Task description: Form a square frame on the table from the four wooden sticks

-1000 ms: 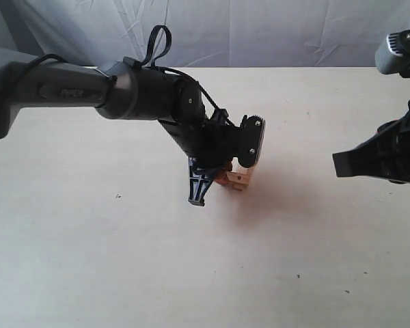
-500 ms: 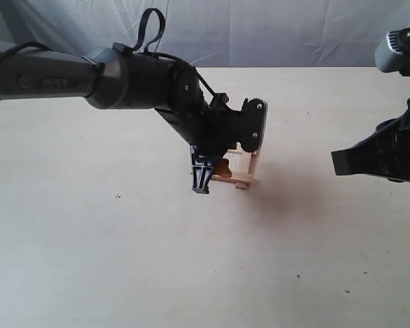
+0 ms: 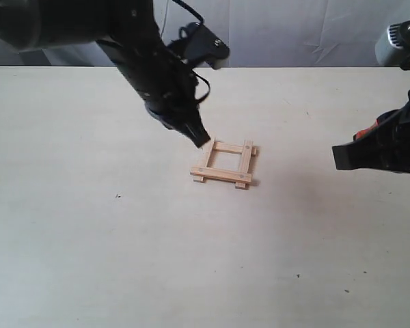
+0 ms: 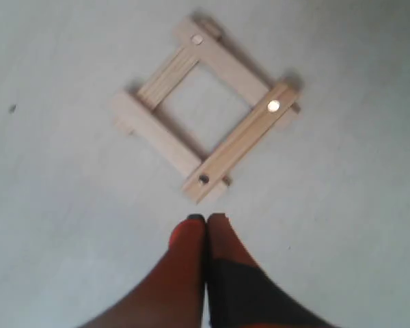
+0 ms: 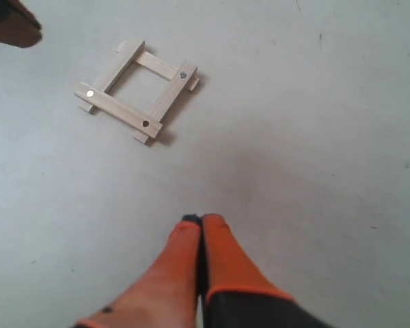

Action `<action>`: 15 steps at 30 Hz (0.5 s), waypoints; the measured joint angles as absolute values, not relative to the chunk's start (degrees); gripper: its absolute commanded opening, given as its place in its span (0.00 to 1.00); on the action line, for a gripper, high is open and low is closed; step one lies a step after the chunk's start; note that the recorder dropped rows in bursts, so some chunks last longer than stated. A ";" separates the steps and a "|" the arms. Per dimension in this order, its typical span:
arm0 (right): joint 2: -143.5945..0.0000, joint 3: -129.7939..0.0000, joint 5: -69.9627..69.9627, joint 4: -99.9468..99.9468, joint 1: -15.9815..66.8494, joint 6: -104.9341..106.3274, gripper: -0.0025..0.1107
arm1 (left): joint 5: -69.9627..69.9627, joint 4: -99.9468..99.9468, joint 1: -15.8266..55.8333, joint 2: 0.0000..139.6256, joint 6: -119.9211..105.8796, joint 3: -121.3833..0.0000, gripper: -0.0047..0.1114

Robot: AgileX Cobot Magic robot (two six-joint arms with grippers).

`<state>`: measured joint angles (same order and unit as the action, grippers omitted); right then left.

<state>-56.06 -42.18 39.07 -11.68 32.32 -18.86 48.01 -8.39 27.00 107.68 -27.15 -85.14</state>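
Note:
The four wooden sticks lie as a small open square frame [image 3: 223,165] on the pale table [image 3: 89,239], ends sticking out a little at the corners. The left wrist view shows the square frame [image 4: 206,109] just ahead of my left gripper [image 4: 206,220], which is shut and empty. In the exterior view my left gripper [image 3: 198,140] hangs just above and to the left of the frame, apart from it. My right gripper [image 5: 201,220] is shut and empty, well away from the frame [image 5: 137,91]. The right gripper [image 3: 342,158] stays at the right side.
A wrinkled white cloth backdrop [image 3: 294,34] stands behind the table's far edge. The left arm [image 3: 143,61] reaches in from the upper left. Tiny dark specks [image 3: 117,196] dot the tabletop.
My left arm has lifted and drawn back to the upper left, uncovering the frame, which now lies whole on the table. The right arm has stayed put.

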 measured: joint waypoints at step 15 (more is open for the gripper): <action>-42.73 -32.57 26.76 -11.94 32.32 -18.86 0.02 | 49.79 -2.22 16.23 71.62 -5.57 -63.55 0.04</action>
<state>-42.73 -32.57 26.76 -11.94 32.32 -18.86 49.79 -2.22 16.23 71.62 -5.57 -63.55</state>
